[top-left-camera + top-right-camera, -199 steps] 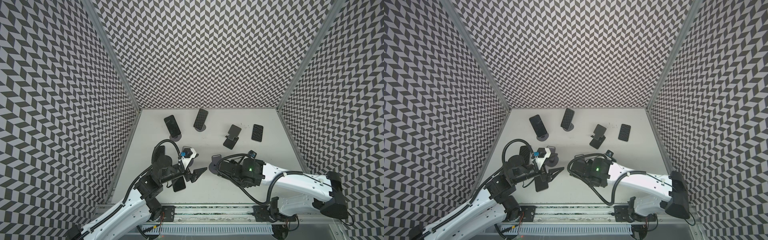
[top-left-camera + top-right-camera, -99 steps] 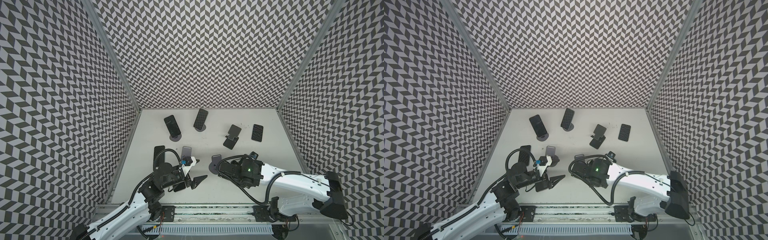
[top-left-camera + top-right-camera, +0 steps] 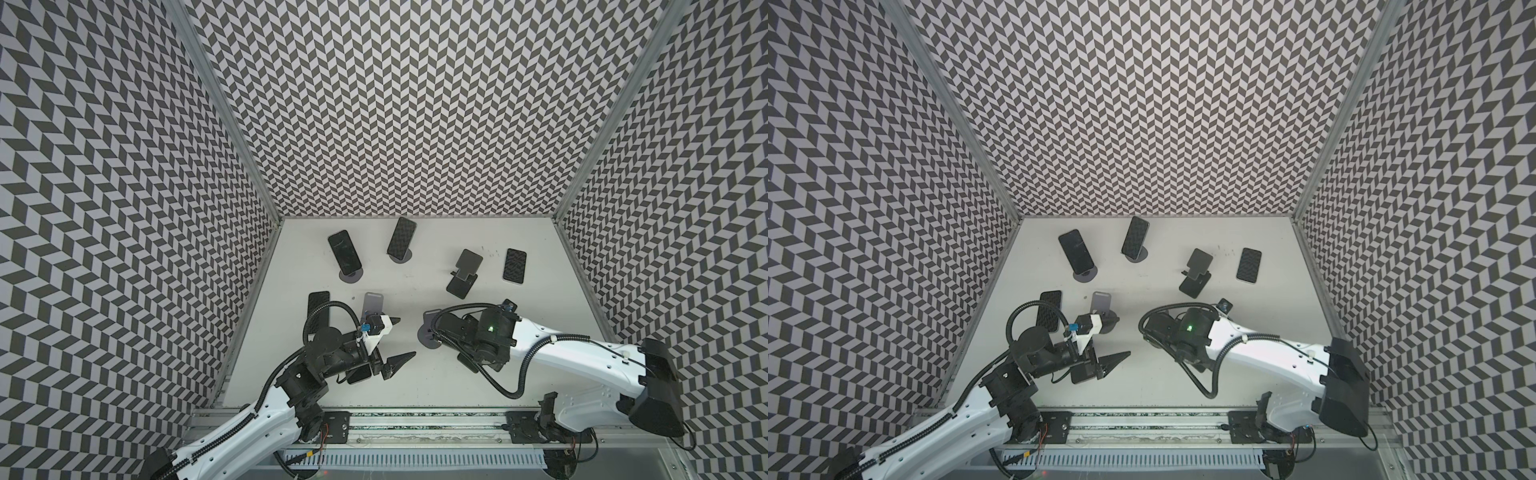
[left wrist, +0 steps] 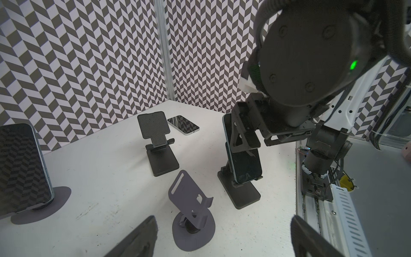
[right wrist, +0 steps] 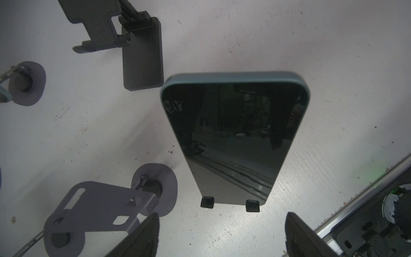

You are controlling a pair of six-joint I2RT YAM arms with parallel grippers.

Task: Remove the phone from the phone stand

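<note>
Where the right arm (image 3: 561, 353) bends down near the front rail (image 3: 415, 420) stands the item in question: a phone (image 5: 231, 138), dark screen, blue-grey rim, leaning back on a black stand (image 4: 241, 197), its bottom edge seated behind two small lips (image 5: 207, 202). Long axis: steeply upright, tilted rearward. The right pincer (image 5: 221, 214): fingers spread, pinching nothing, poised before the screen, the phone straight ahead and its width lying across the gap. Judged the nearer arm, and the one placed to lift. In the left wrist view one finger (image 4: 243, 139) crosses the screen's upper half; touching or just clear cannot be told, and its partner shows to the right of the phone. Farther off, the left pincer (image 3: 401, 337): spread, empty, well apart, an empty grey stand (image 4: 191, 204) between it and the phone. Outlying: a dark phone (image 3: 344, 254) and a patterned phone (image 3: 401, 242), each propped on a round grey foot; a second black stand (image 3: 465, 274), empty; a flat phone (image 3: 514, 266) on the table (image 3: 415, 399). Hidden: in both top views the right arm covers phone and stand almost wholly.
</note>
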